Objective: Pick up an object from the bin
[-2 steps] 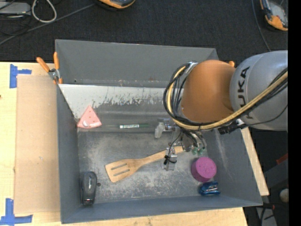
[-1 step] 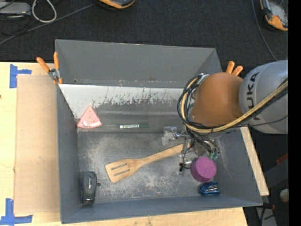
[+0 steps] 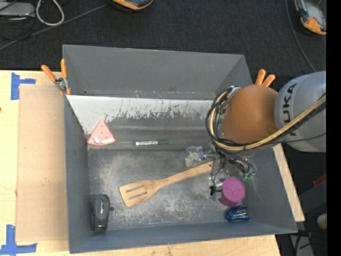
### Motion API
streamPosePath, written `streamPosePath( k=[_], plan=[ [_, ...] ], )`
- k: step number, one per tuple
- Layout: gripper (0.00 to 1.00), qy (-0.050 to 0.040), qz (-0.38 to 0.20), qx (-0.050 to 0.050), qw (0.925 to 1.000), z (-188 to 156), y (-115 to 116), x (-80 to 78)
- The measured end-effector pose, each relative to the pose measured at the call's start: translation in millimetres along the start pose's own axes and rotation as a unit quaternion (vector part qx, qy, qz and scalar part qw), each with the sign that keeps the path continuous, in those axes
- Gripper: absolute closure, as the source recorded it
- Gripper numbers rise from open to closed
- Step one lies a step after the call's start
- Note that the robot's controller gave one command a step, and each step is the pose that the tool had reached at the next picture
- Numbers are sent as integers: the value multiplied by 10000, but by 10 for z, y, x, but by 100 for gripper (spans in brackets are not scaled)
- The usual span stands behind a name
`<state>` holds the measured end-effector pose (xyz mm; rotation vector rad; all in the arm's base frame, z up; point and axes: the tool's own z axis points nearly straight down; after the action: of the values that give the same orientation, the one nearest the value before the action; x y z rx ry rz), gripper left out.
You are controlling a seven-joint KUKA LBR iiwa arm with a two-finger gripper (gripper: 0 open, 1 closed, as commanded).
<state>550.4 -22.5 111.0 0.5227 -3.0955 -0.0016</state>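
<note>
Finds the gripper [image 3: 217, 184] low at the right end of the grey bin [image 3: 160, 79], just beside a magenta cylinder [image 3: 233, 192] and at the handle tip of a wooden slotted spatula [image 3: 165, 181], probably placed there because both lie clear of the walls. Shows the grip only partly below the orange wrist cover [image 3: 248, 113], so cannot tell whether spread or closed. Leaves a small blue thing [image 3: 236, 214] by the front wall, and a pink triangle [image 3: 100, 134] and green pen [image 3: 152, 142] close together at the left.
</note>
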Motion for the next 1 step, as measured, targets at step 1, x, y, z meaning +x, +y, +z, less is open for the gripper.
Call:
streamPosePath(
  k=[1],
  plan=[
    [0, 14, 501, -5, 9987, 317, -14, 0]
  ],
)
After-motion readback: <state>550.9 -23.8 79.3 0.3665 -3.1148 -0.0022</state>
